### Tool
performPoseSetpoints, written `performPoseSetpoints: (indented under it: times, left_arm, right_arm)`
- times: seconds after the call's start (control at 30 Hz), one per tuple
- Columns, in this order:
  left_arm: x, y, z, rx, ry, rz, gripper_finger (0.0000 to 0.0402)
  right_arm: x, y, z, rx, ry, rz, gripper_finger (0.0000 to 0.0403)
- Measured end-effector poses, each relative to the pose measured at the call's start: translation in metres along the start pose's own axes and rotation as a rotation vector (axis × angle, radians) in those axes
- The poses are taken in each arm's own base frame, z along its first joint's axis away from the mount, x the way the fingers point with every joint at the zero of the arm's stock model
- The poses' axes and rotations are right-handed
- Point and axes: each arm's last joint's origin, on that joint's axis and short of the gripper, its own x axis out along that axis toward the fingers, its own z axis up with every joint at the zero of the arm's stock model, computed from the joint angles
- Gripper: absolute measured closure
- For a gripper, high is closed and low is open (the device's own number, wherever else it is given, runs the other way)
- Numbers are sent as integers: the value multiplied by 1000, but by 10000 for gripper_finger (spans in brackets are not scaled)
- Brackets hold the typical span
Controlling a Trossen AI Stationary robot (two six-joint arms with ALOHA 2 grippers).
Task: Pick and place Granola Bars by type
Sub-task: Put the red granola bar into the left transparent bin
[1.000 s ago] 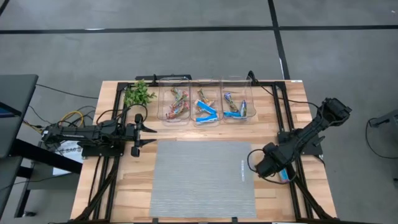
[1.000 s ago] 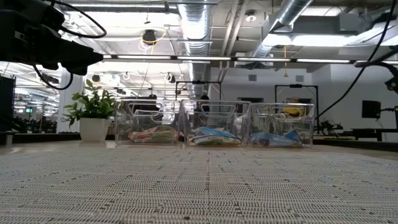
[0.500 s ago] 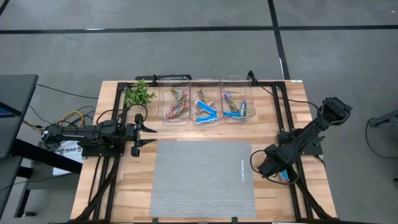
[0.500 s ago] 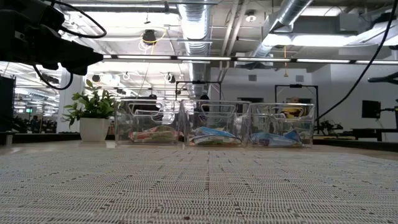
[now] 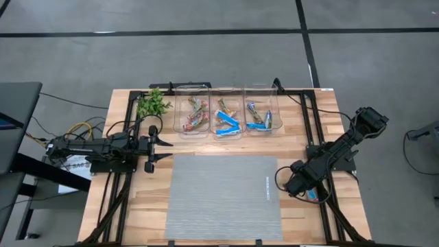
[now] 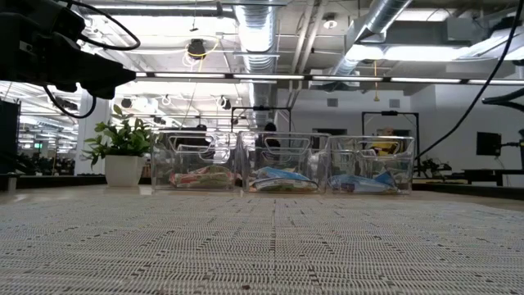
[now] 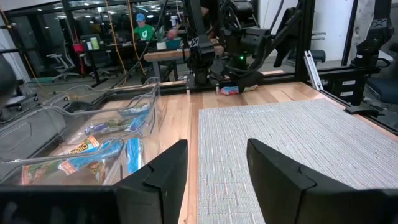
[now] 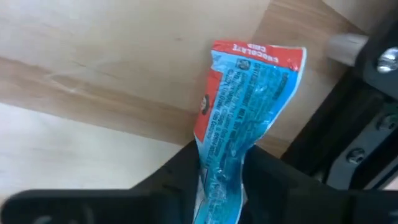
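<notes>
A blue-and-red wrapped granola bar (image 8: 245, 99) lies on the wood at the table's right side, beside the black frame rail (image 8: 336, 155). My right gripper (image 5: 298, 185) stands over it, pointing steeply down, closing on the middle of it. More granola bars lie in three clear bins (image 5: 227, 116) at the far edge. At the table's left my left gripper (image 5: 156, 147) waits level and open, holding nothing. My right gripper pinches the granola bar's middle between its two fingers (image 8: 173, 182), one on each long edge. The fingers come from above, slanting down, across the bar's width. The rest of the wrapper lies flat on the wood past the fingertips.
A grey mat (image 5: 223, 195) covers the table's middle and near part. A green plant (image 5: 153, 103) stands left of the bins. Black frame rails (image 5: 322, 137) run along both sides of the table.
My right gripper has sunk a little toward the granola bar at the table's right side. The left arm has kept still.
</notes>
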Motion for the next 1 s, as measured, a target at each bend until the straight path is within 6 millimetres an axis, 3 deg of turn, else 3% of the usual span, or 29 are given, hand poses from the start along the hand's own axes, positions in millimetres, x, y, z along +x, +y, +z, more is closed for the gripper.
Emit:
performPoseSetpoints:
  times: [0.13, 0.3, 0.47, 0.77, 1.0]
  left_arm:
    - [0, 0, 0, 0, 0, 0, 242]
    - [0, 0, 0, 0, 0, 0, 242]
    - [0, 0, 0, 0, 0, 0, 242]
    - [0, 0, 0, 0, 0, -1, 242]
    - [0, 0, 0, 0, 0, -1, 242]
  right_arm:
    - [0, 4, 1, -30, 11, 36, 330]
    - [-14, 19, 5, -106, -13, 134, 344]
    - [-43, 40, 9, -239, -106, 383, 345]
    - [-106, 80, 25, -518, -286, 988, 345]
    - [-156, 94, 45, -671, -521, 1363, 345]
